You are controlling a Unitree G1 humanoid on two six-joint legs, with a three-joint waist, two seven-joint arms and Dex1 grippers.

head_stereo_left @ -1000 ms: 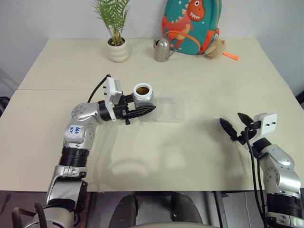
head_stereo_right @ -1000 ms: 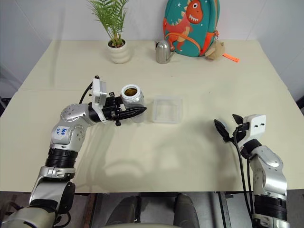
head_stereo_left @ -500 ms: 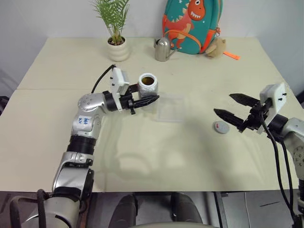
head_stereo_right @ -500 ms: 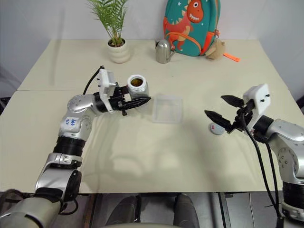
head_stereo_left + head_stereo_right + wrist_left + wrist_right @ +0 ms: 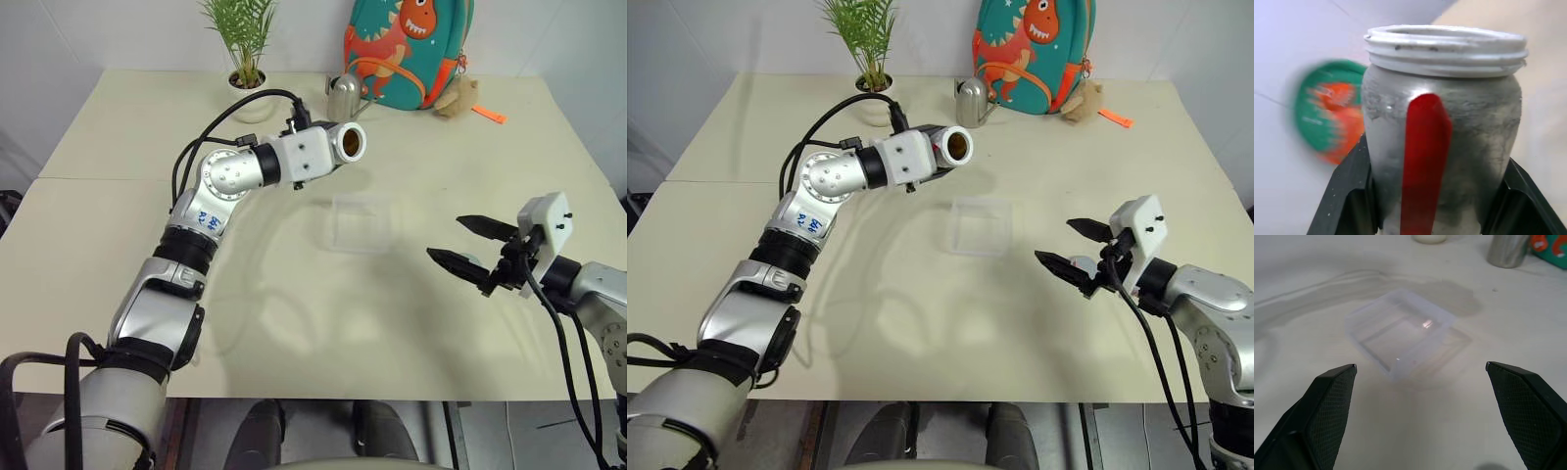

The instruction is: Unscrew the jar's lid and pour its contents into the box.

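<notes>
Raised a little since a second ago, the jar (image 5: 348, 144) now hangs in the air in the upper middle of the left eye view, tipped almost level, its open mouth turned toward the camera and to the right of the frame. Earlier it was held roughly upright in the air beside the box (image 5: 360, 222); now it is above and a little to the left of the box, well clear of it. The left gripper (image 5: 1437, 196) is clenched on the jar: in the left wrist view its black fingers (image 5: 1349, 196) press against both sides of the grey body, with the red strip between them and the white threaded rim bare at the top. What lies inside the jar cannot be made out.

Over the same second the right gripper (image 5: 470, 250) has come up from the lower right of the frame to the right middle, and its jaws stand wide apart, grasping nothing. In the right wrist view its two fingers (image 5: 1322, 406) frame the clear box, which sits empty on the table ahead of them. A bit of the lid (image 5: 1080, 263), grey with a red mark, shows on the table just behind the right fingers in the right eye view.

At the top edge of the frame stand a potted plant (image 5: 245, 59), a metal watering can (image 5: 344, 98) and a dinosaur backpack (image 5: 407, 49).
</notes>
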